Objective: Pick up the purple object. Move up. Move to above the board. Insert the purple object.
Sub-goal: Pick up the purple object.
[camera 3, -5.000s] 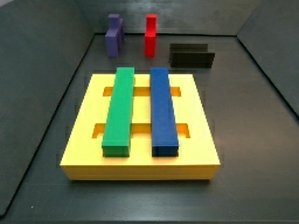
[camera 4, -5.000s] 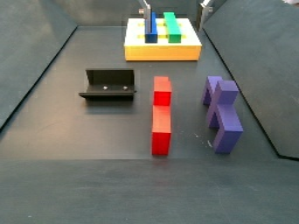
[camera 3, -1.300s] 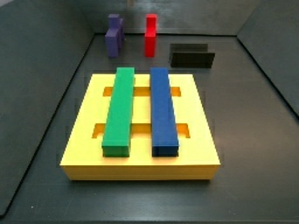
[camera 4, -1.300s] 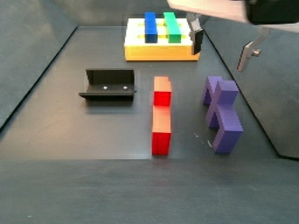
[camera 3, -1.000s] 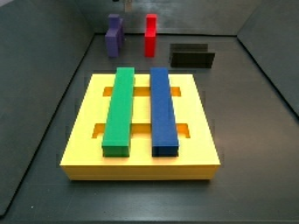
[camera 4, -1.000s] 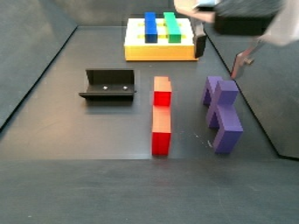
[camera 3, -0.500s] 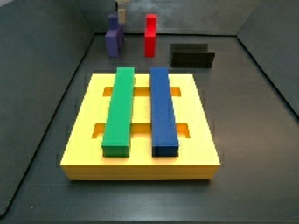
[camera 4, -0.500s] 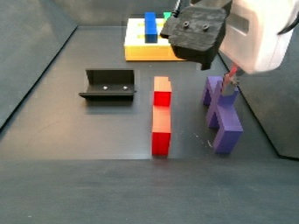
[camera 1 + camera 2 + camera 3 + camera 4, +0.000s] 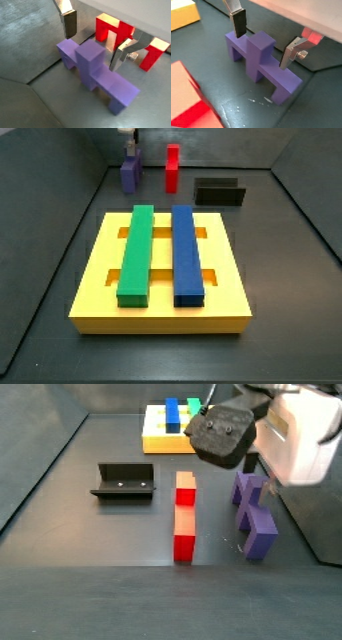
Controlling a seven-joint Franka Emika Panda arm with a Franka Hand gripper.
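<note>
The purple object (image 9: 90,56) stands on the dark floor, its raised ridge uppermost in both wrist views (image 9: 258,50). My gripper (image 9: 95,39) is open and straddles that ridge, one silver finger (image 9: 238,24) on each side of it. The fingertips reach about the ridge's top and do not press it. In a side view the gripper (image 9: 254,474) hangs low over the purple object (image 9: 254,519), and its fingers show below the wrist body. The yellow board (image 9: 94,298) lies apart from it, bearing a green bar (image 9: 136,253) and a blue bar (image 9: 187,253).
A red block (image 9: 185,514) lies just beside the purple object, also red block (image 9: 110,27) past the fingers. The black fixture (image 9: 123,481) stands further over. Dark enclosure walls run close behind the purple object (image 9: 130,173).
The gripper has come down from over the board's side of the floor to the purple object. Its fingers now flank the ridge. No piece has moved.
</note>
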